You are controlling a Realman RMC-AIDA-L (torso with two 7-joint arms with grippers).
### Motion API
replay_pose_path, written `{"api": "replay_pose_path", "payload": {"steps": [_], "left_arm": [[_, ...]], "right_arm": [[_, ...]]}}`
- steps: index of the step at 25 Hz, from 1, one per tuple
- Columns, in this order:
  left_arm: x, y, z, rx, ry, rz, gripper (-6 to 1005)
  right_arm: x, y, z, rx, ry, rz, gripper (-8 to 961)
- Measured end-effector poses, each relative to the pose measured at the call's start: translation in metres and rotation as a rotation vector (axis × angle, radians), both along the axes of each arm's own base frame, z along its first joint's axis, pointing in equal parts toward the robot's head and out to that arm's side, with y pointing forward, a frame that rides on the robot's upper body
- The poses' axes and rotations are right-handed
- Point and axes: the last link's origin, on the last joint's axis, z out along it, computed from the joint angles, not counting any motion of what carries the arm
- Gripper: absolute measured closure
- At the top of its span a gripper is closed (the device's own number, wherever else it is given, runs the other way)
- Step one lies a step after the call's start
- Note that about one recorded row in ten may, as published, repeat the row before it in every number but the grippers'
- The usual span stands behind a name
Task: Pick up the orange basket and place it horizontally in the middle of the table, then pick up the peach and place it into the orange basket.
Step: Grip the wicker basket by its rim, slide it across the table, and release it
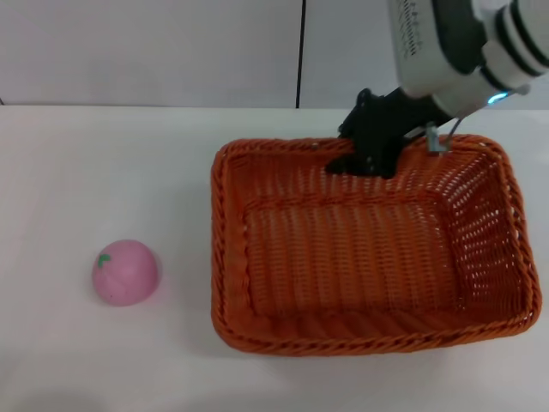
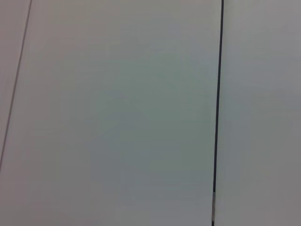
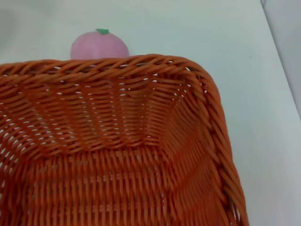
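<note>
The orange basket (image 1: 369, 257) sits lengthwise across the white table (image 1: 111, 172), right of centre, and it is empty. My right gripper (image 1: 367, 159) is at the middle of the basket's far rim and covers a short stretch of it. In the right wrist view the orange basket (image 3: 117, 141) fills most of the picture from close above. The pink peach (image 1: 125, 272) with its green leaf mark rests on the table well left of the basket. It also shows as the peach (image 3: 99, 45) just beyond the basket's rim. My left arm is out of view.
A pale wall (image 1: 171, 51) with a dark vertical seam (image 1: 301, 51) runs behind the table's far edge. The left wrist view shows only wall panels (image 2: 117, 117). Bare tabletop lies between the peach and the basket.
</note>
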Motion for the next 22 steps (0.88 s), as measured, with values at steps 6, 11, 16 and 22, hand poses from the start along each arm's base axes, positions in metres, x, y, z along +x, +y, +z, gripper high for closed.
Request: {"api": "replay_pose_path", "payload": {"steps": [6,11,16,22], "left_arm": [[0.0,0.005,0.0,-0.01,0.002,-0.003,178],[0.0,0.007,0.0,-0.011,0.003,-0.005,178],[0.0,0.008,0.0,-0.011,0.003,-0.007,178],[0.0,0.011,-0.001,-0.017,-0.002,-0.005,178]], "right_arm": [[-0.004,0.002,-0.01,0.029,0.015,0.013,820],[-0.011,0.008,-0.011,0.057,0.05,0.015,819],[-0.016,0.01,-0.012,0.069,0.063,0.037,820],[-0.014,0.005,-0.022,0.037,0.04,0.038,820]]}}
